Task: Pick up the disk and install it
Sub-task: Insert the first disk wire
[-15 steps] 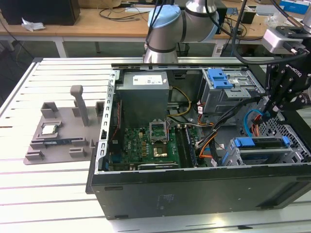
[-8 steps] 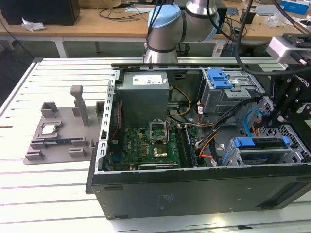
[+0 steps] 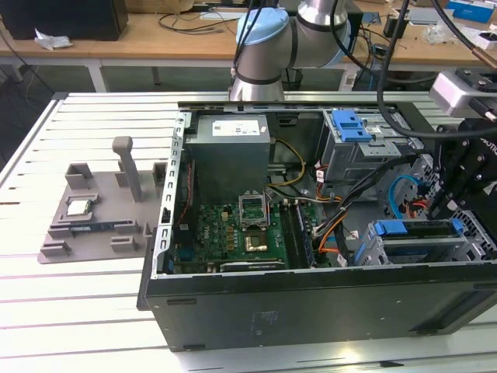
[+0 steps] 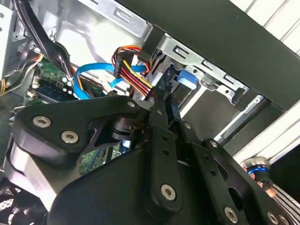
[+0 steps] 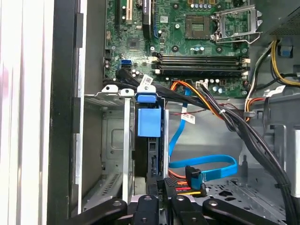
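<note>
The claw (image 5: 157, 187), hovering by the disk (image 5: 150, 140) ahead, risked snagging the loose blue cable (image 5: 206, 166) just beside it.

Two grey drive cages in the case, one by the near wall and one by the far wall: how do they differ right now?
The near cage holds the disk in its blue carrier; the far cage carries a blue latch on top. The pincer hangs right beside the near cage, well apart from the far cage. Both are grey metal and stand inside the open case, toward the exterior view's right.
</note>
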`<control>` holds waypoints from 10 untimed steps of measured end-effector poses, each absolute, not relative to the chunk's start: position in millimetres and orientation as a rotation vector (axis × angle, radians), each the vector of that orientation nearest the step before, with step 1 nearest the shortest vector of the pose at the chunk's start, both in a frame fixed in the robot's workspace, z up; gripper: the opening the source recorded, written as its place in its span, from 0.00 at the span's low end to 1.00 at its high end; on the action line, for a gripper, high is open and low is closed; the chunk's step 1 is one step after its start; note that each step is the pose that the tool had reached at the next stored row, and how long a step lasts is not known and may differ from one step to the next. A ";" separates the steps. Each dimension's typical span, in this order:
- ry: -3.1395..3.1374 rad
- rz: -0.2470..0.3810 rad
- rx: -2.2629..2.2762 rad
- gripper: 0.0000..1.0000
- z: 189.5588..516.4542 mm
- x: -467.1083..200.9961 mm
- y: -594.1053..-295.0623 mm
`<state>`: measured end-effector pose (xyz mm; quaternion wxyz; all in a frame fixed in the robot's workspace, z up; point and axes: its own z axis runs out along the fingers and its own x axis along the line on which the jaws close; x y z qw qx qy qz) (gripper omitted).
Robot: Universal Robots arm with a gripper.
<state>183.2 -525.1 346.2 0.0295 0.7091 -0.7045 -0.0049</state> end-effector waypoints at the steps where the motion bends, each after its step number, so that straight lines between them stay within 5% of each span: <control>1: -2.174 -0.014 2.184 0.17 345.3 183.1 -525.2; 10: -2.188 -0.006 2.162 0.17 335.9 182.9 -526.4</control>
